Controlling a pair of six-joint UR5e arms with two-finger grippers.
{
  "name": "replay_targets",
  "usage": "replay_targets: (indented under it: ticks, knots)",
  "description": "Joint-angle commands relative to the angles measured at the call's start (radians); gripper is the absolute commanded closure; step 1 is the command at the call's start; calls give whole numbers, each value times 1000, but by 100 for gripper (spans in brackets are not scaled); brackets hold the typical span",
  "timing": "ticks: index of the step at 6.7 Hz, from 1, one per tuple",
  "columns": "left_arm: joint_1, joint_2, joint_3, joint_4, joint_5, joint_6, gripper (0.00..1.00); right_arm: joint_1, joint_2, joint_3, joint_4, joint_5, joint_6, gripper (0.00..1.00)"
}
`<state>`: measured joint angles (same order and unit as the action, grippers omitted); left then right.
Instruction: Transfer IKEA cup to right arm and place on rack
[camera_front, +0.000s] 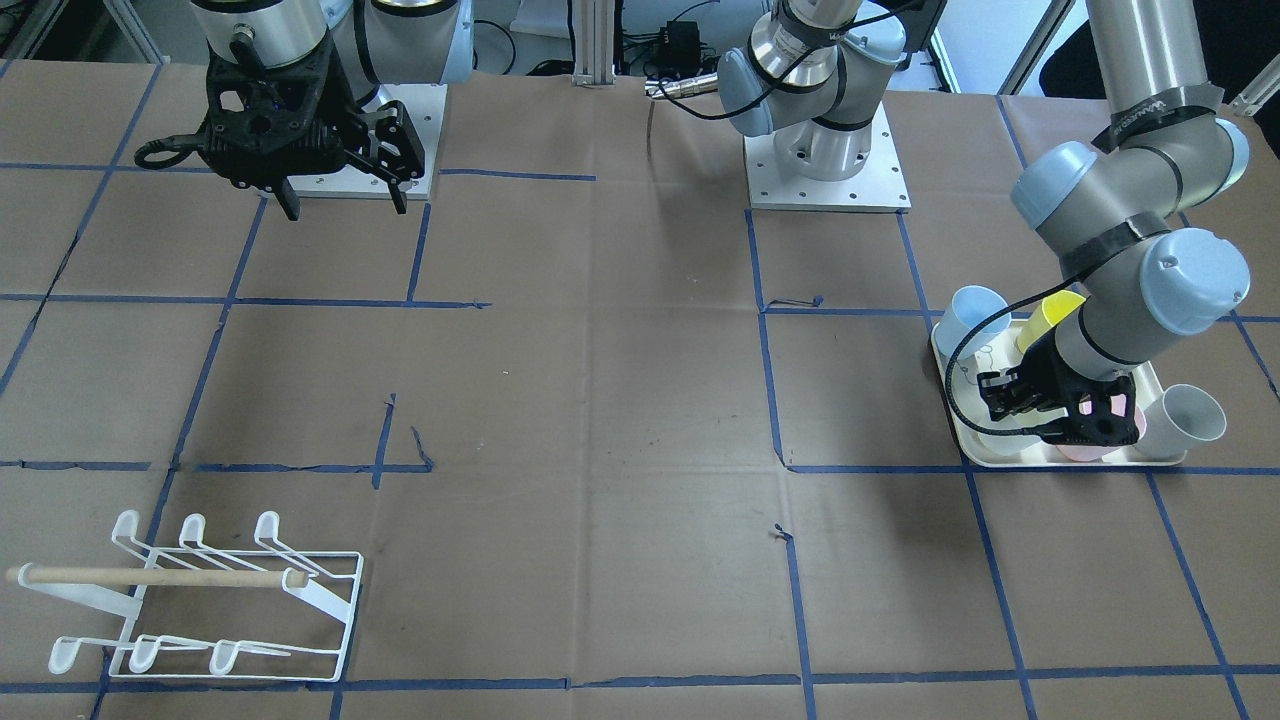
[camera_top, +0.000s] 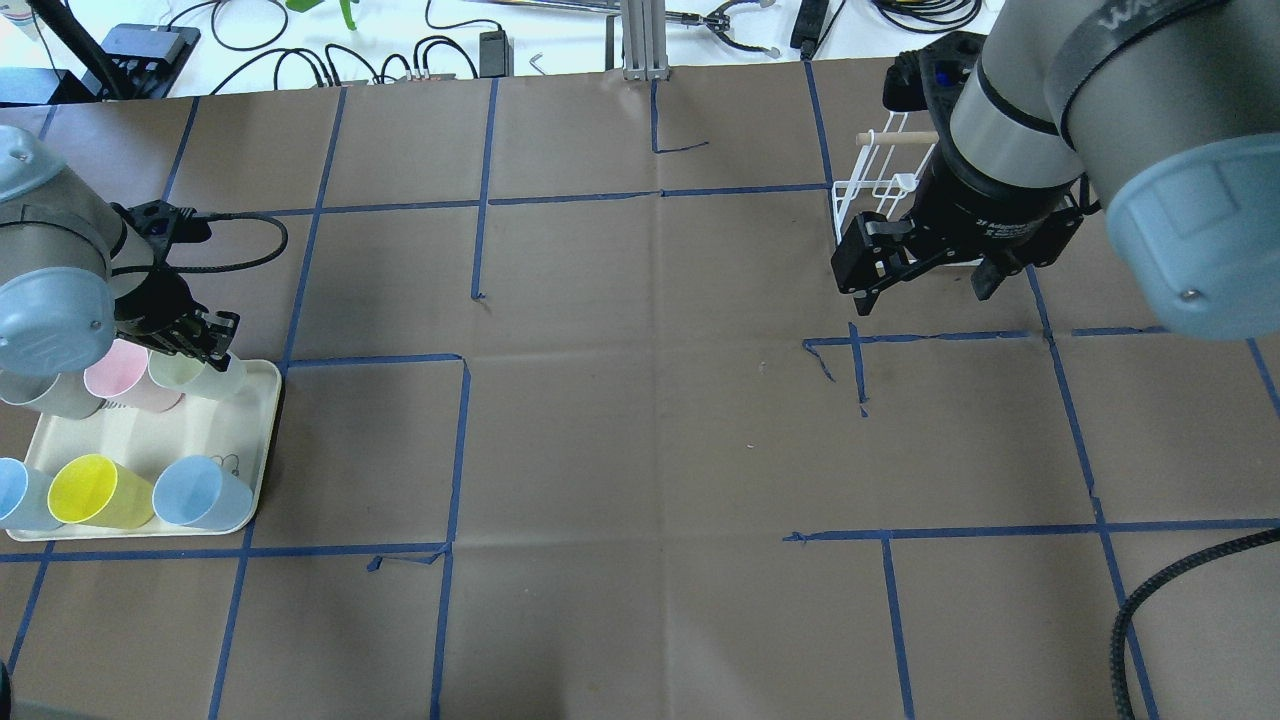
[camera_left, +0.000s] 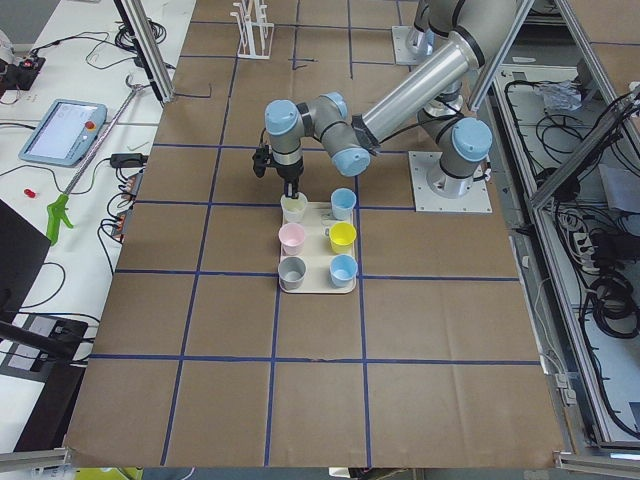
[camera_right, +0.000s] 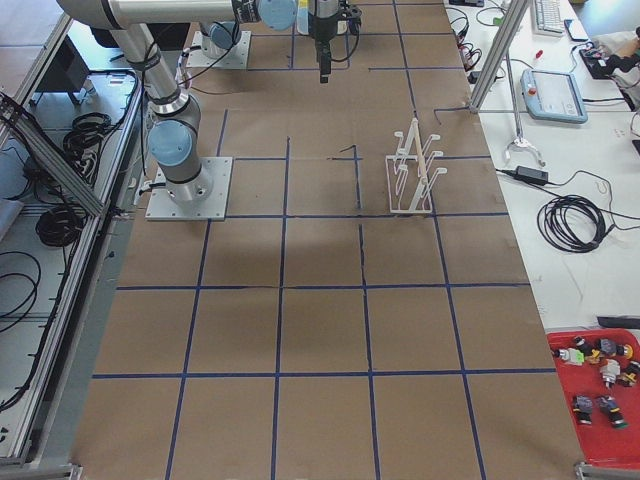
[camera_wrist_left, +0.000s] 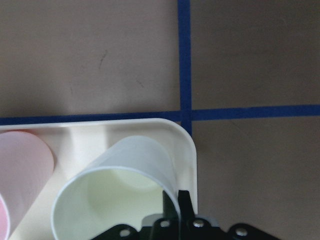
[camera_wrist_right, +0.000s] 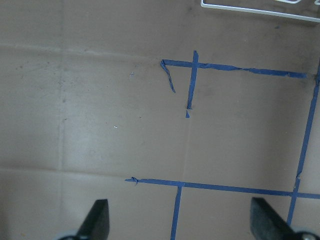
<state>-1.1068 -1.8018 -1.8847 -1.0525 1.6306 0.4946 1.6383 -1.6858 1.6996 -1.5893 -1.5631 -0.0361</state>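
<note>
The pale green IKEA cup is standing in a corner of the cream tray at the robot's left end of the bench. The left fingers are sitting at its rim, 1 of them lying against the cup's wall (they are clamped on it). The right fingers are hanging wide apart over bare bench, holding nothing, with the white rack just beyond them and well apart from the cup; 5 other cups are sharing the tray, and the lettering on the right wrist is too small to read.
</note>
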Motion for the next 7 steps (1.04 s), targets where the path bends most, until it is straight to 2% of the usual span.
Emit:
replay_targets:
  ticks: [1, 2, 3, 4, 5, 6, 7]
  knots:
    - [-11, 36, 164, -184, -8, -4, 100, 0, 0, 0, -1, 0, -1, 0]
    - [-27, 35, 268, -280, -24, -1, 100, 0, 0, 0, -3, 3, 1, 0]
    - [-68, 24, 348, -309, -55, -4, 100, 0, 0, 2, -5, 5, -1, 0]
    - [-129, 24, 383, -310, -60, -14, 100, 0, 2, 8, -74, 6, -1, 0]
    - [-186, 35, 384, -305, -121, -14, 100, 0, 0, 33, -166, 65, -1, 0]
    - [-205, 54, 374, -296, -220, -16, 100, 0, 0, 82, -298, 152, 4, 0]
    - [-211, 87, 351, -291, -380, -8, 100, 0, 0, 138, -439, 225, 68, 0]
